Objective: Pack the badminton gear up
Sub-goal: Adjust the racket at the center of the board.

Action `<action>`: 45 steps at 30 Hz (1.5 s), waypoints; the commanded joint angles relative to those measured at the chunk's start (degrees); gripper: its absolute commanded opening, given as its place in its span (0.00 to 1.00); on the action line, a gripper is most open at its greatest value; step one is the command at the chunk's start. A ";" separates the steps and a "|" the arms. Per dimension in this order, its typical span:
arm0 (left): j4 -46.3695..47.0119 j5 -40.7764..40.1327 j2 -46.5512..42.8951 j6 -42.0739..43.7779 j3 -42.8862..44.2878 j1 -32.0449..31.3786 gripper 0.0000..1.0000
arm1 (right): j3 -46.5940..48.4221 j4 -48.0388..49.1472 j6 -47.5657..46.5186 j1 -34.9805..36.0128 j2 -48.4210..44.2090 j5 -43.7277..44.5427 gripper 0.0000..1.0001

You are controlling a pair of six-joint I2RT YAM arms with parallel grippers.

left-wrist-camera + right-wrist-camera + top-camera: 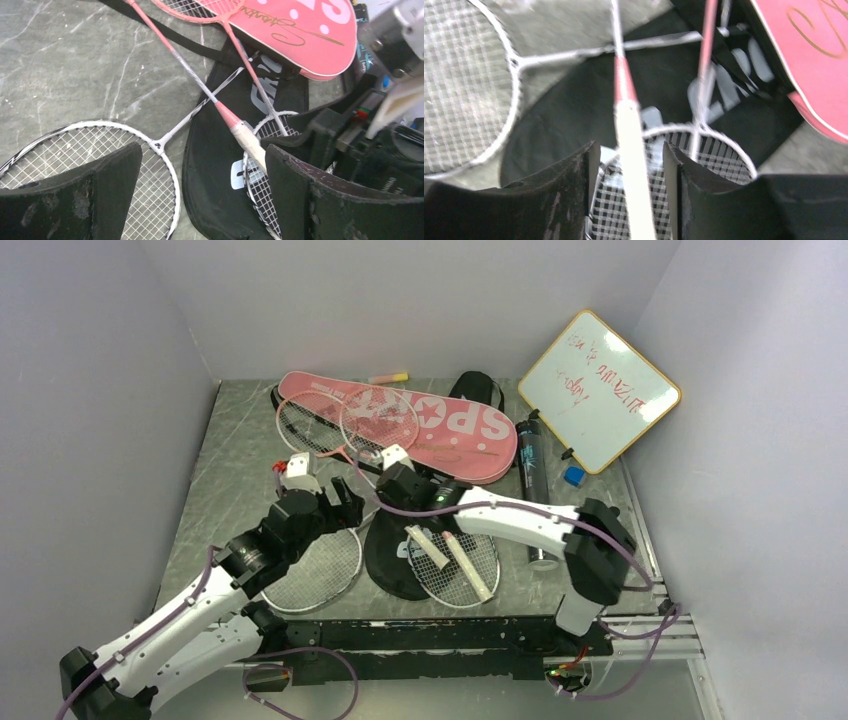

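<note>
The pink "SPORT" cover [440, 430] lies at the back with two pink racket heads [378, 420] on it. Their white handles [468, 565] rest on a white racket head [455, 565] over the black cover [385, 555]. A second white racket [322, 570] lies left. The dark tube [535, 485] lies right. My left gripper [340, 502] [202, 150] is open and empty just left of the black cover [215, 170]. My right gripper [400, 490] [630, 150] is open, its fingers either side of a white handle [634, 165] without touching it. No shuttlecocks show.
A wood-framed whiteboard [598, 390] leans at the back right, with a small blue block [573, 476] below it. A pink-yellow marker [388, 377] lies behind the pink cover. Walls close in on three sides. The two grippers sit close together mid-table.
</note>
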 commanded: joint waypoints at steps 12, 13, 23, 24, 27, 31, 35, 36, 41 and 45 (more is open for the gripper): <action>-2.36 -20.21 -4.82 -6.90 -2.83 3.08 0.97 | 21.95 7.45 -5.96 1.31 27.07 5.57 0.43; -3.42 -22.36 -6.11 -8.34 -3.17 3.09 0.97 | 22.64 7.40 -5.86 1.27 27.90 6.47 0.43; -21.25 -38.26 -16.17 -26.77 -3.61 3.09 0.92 | 22.35 12.39 -8.42 1.31 29.30 10.50 0.46; -22.52 -38.84 -16.32 -28.11 -3.52 3.09 0.92 | 22.06 13.06 -8.80 1.25 28.97 10.23 0.47; -25.00 -39.83 -15.82 -31.01 -3.06 3.09 0.93 | 21.36 14.77 -9.62 1.18 27.66 10.18 0.48; -29.80 -41.42 -14.00 -36.78 -1.78 3.09 0.91 | 21.69 15.76 -9.97 0.30 27.42 9.77 0.51; -33.68 -42.27 -11.96 -41.29 0.08 3.09 0.91 | 24.40 13.93 -10.38 -0.92 30.39 9.28 0.51; -33.86 -42.26 -11.61 -41.63 0.20 3.09 0.91 | 25.13 13.44 -10.58 -1.02 31.42 9.37 0.51; -32.75 -41.97 -11.94 -42.33 -0.26 3.09 0.89 | 28.76 11.93 -11.46 -1.50 36.32 10.27 0.42; -31.20 -41.99 -13.71 -41.29 -0.60 3.10 0.88 | 30.60 11.31 -11.61 -1.54 37.66 8.80 0.14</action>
